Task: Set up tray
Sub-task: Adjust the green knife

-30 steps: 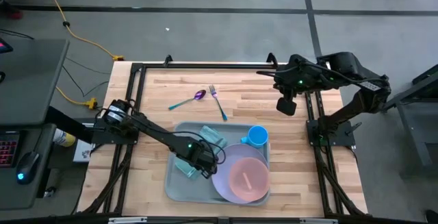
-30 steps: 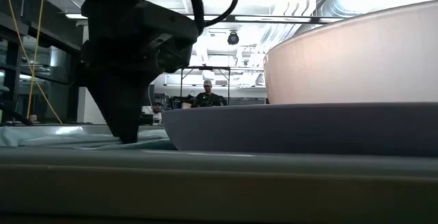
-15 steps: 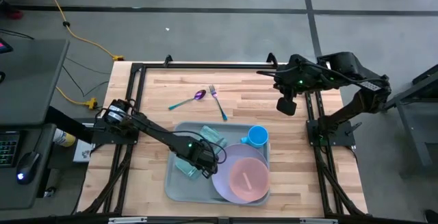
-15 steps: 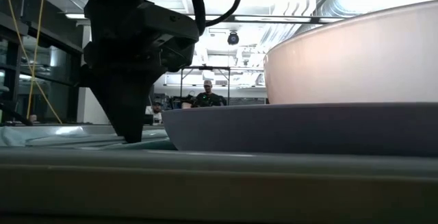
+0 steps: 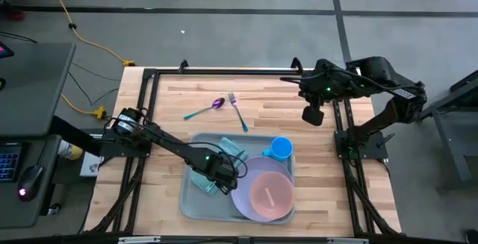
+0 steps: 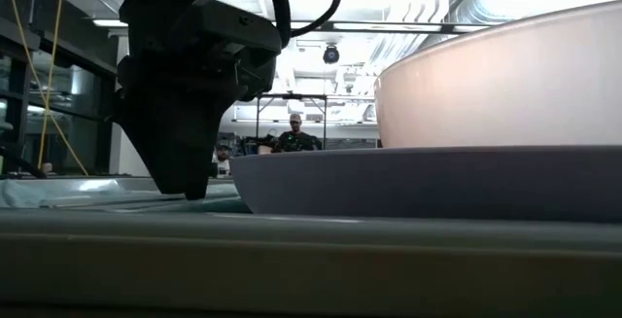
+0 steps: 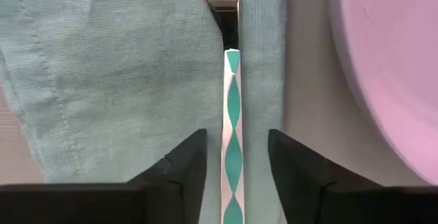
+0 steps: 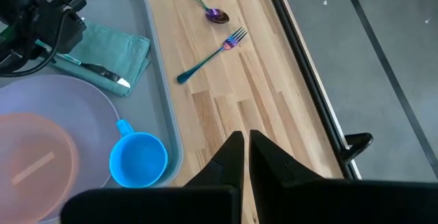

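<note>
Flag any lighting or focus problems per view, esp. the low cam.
Low view: backlit by bright ceiling lights, so the left gripper reads as a silhouette; the tray rim fills the foreground, soft. High view: even light, no glare. Left wrist view: sharp on the teal napkin and knife. Right wrist view: evenly lit, fork and spoon crisp.

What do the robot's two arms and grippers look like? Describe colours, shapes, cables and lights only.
Both arms are dark, slim and jointed, with black cables looped along them. The left gripper has two matte black, wedge-shaped fingers. The right gripper has matching black fingers tapering to points. A small green light glows on each arm near the wrist.
</note>
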Robot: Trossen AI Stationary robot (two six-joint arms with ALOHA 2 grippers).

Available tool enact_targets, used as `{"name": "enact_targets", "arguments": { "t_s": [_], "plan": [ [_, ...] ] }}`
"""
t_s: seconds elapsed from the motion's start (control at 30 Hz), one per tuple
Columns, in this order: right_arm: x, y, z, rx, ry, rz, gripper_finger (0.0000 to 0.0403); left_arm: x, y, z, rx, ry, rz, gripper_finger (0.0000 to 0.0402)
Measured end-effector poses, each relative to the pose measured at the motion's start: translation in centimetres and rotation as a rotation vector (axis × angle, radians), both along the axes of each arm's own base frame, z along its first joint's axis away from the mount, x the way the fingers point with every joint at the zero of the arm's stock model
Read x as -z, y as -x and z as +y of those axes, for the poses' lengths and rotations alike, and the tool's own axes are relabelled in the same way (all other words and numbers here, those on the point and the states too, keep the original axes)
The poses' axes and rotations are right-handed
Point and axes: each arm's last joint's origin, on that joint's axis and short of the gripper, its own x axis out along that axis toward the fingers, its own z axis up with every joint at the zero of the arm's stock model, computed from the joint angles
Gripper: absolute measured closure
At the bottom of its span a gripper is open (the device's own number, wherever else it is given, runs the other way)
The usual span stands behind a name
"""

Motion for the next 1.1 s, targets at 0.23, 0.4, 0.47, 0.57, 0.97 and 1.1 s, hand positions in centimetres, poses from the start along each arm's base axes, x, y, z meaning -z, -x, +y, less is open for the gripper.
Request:
{"name": "enact_targets", "arguments": {
  "t_s": [0.23,0.4,0.47,0.57,0.97,1.1],
  "plan": [
    [0.0,0.0,0.0,-0.003,0.002,0.001,0.0403,-0.6,0.1,0.1,0.014,-0.007,-0.015,0.0202],
    [0.0,0.0,0.0,-0.003,0.002,0.001,0.0403,-1.6,0.6,0.3,0.06,-0.019,-0.015,0.0222],
    [0.0,0.0,0.0,-0.003,0.002,0.001,0.0403,-2.2,1.3,0.6,0.089,-0.04,0.017,0.0238],
    [0.0,0.0,0.0,-0.003,0.002,0.002,0.0403,-2.9,2.0,0.9,0.159,-0.067,0.047,0.0276],
    [0.1,-0.1,0.3,-0.029,-0.074,-0.004,0.0403,-3.2,1.3,3.8,0.803,-0.099,0.017,0.039],
    [0.1,-0.3,1.0,-0.052,-0.098,-0.018,0.0403,-3.2,1.3,6.0,0.954,-0.127,0.058,0.0389]
  ]
}}
